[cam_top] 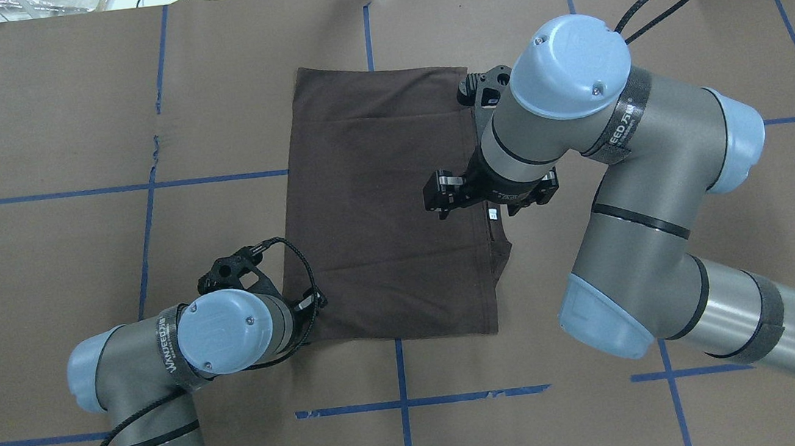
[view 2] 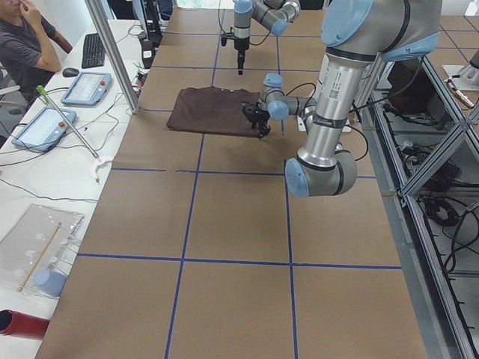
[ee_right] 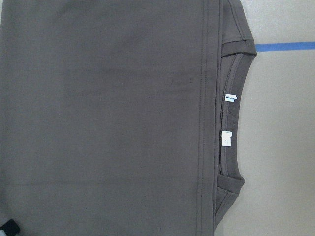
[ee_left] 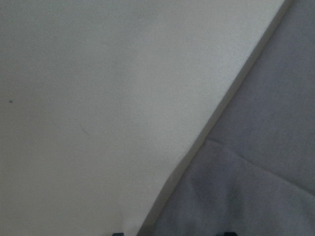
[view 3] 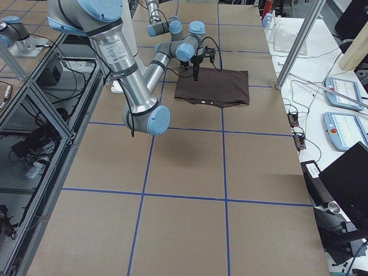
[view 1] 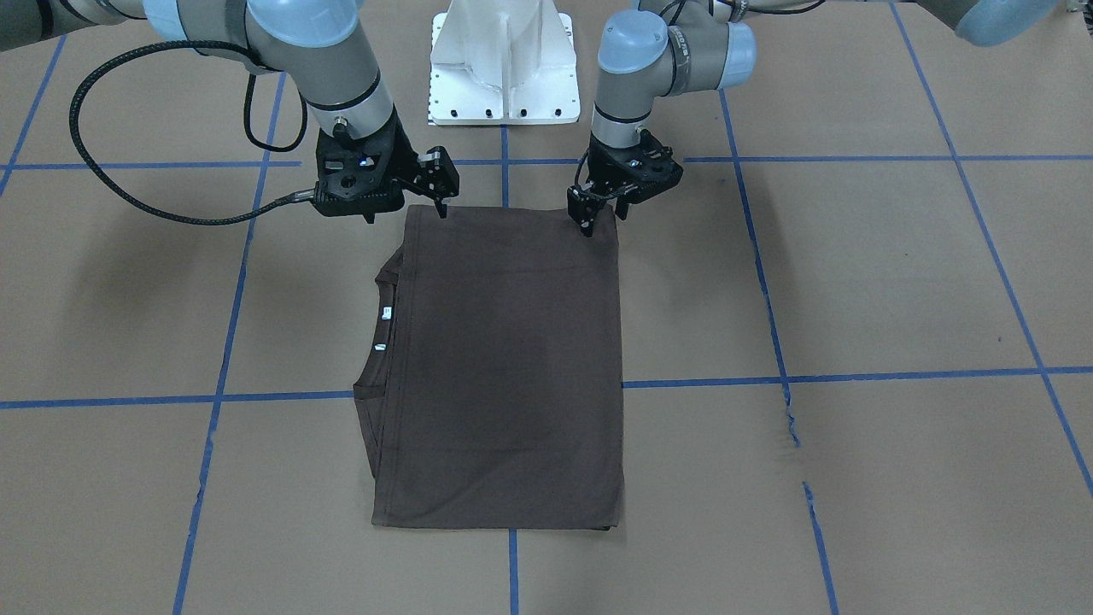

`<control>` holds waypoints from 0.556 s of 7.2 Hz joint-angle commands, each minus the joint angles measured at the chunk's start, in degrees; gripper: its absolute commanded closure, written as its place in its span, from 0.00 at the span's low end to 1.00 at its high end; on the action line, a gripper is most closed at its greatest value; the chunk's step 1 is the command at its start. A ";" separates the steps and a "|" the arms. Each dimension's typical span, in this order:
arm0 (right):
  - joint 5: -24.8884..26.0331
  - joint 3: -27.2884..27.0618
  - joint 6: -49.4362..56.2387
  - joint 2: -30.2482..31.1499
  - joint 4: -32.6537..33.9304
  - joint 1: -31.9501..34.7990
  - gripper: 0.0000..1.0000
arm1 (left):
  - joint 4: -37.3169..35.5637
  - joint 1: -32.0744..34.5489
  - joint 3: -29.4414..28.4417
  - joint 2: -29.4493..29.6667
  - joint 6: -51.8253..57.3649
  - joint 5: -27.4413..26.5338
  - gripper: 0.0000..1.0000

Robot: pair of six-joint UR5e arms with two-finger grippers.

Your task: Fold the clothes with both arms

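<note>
The dark brown T-shirt (view 1: 504, 359) lies flat on the table, folded into a rectangle. Its collar (view 1: 380, 333) with tiny white labels faces my right side. My left gripper (view 1: 604, 218) is low at the shirt's near corner on my left side, jaws open. In the left wrist view the shirt's edge (ee_left: 216, 128) runs between the two fingertips. My right gripper (view 1: 406, 213) is open and empty above the near corner on the collar side. The right wrist view looks down on the collar (ee_right: 229, 118).
The white pedestal base (view 1: 504, 68) stands just behind the shirt. A black cable (view 1: 111, 171) loops off my right arm. Blue tape lines (view 1: 854, 376) cross the brown table cover. A seated operator (view 2: 30, 45) and tablets are beside the table's far edge.
</note>
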State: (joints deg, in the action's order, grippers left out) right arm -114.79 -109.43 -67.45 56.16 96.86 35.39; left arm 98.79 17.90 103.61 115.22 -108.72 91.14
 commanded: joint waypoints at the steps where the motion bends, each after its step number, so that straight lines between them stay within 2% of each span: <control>1: 0.00 0.00 0.12 0.00 0.00 0.03 0.00 | 0.00 -0.50 0.01 0.09 0.00 0.09 0.25; 2: 0.00 0.00 0.12 0.00 0.00 0.12 0.00 | 0.00 -0.50 0.01 0.09 0.00 0.09 0.29; 3: -0.09 0.00 0.12 0.00 0.00 0.12 0.00 | 0.08 -0.50 0.10 0.18 0.00 0.09 0.49; 4: -0.09 0.00 0.12 0.00 0.00 0.12 0.00 | 0.00 -0.50 0.19 0.18 0.00 0.09 0.75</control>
State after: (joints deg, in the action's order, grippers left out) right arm -114.84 -109.42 -67.33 56.16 96.86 35.49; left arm 98.83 17.43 103.72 115.37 -108.72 91.23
